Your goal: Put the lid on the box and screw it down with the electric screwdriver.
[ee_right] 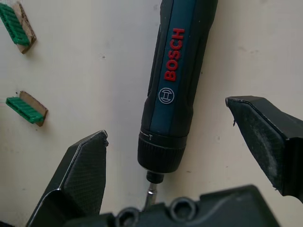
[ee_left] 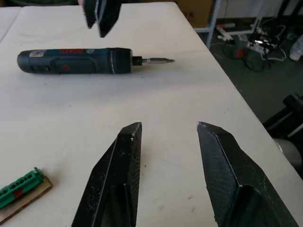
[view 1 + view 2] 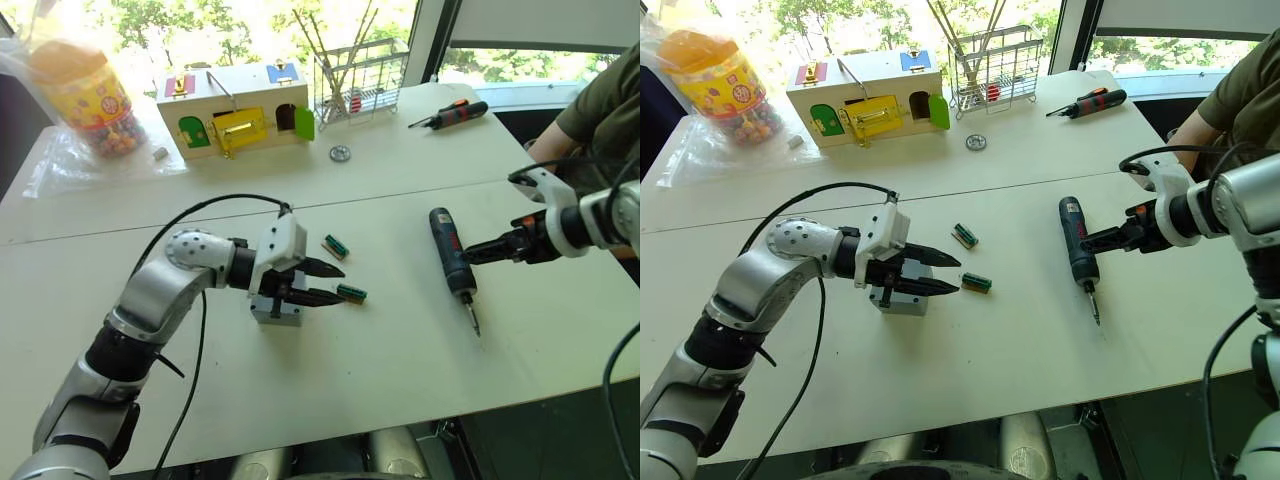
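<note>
Right wrist view, electric screwdriver (image 1: 177, 90) lying flat, bit toward wrist, both grippers' fingers spread.

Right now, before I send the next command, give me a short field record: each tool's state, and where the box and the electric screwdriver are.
left tool: open, empty, over the box
right tool: open, straddling the electric screwdriver's bit end, not closed on it
box: on the white table, partly hidden under the left tool; lid state cannot be told
electric screwdriver: lying flat on the table, bit toward the robot
green connector pieces: two, beside the box
</note>
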